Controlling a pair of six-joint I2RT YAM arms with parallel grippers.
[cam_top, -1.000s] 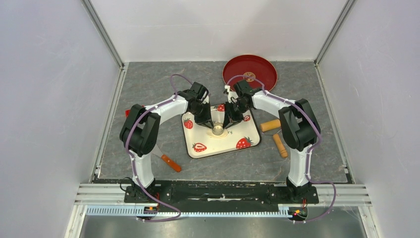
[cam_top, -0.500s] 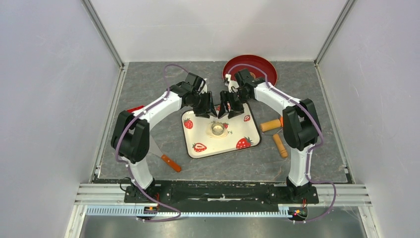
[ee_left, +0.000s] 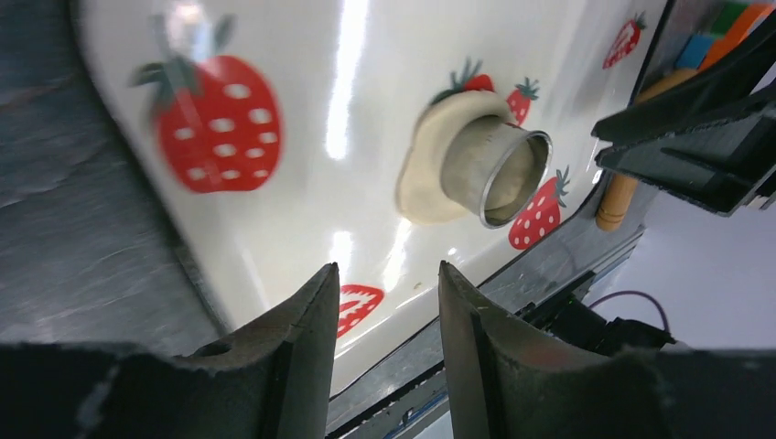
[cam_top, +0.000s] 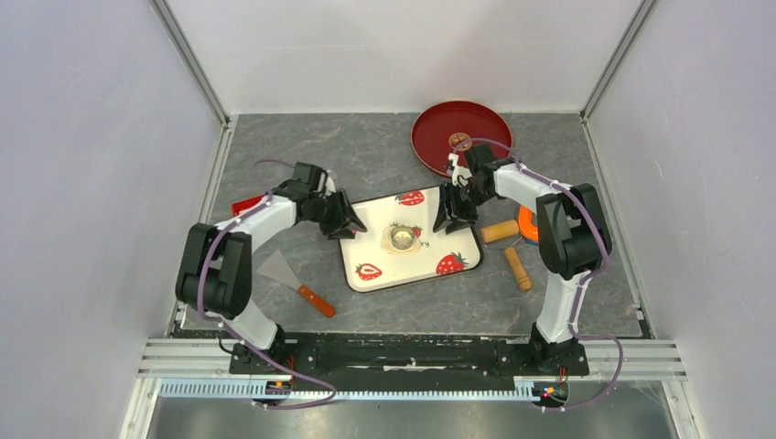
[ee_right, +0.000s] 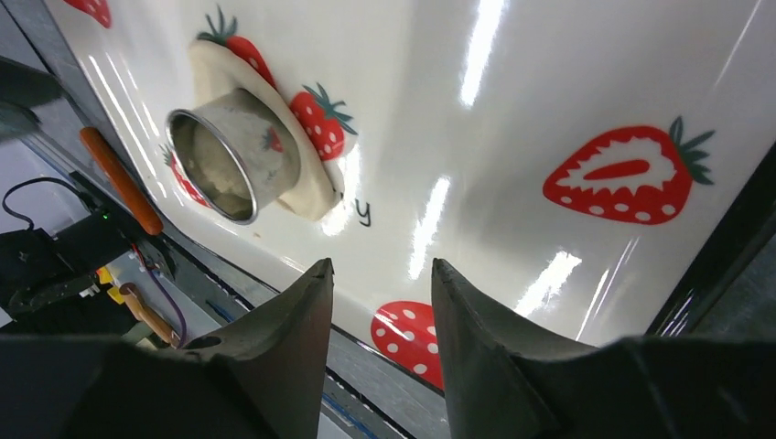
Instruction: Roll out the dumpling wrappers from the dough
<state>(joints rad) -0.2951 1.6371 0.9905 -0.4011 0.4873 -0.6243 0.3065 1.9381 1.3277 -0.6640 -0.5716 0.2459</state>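
Where one cutter point(ee_left: 471, 169) stands, one dough disc point(ee_left: 416, 187) lies.

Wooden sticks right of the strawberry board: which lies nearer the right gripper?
The farther light brown wooden stick, lying crosswise by the right gripper; the other stick lies lengthwise.

Glossy plastic-looking board point(ee_left: 302, 137), shiny metal ring cutter point(ee_left: 499, 165), matt pale dough point(ee_left: 421, 178) & rough grey tabletop point(ee_left: 64, 210)
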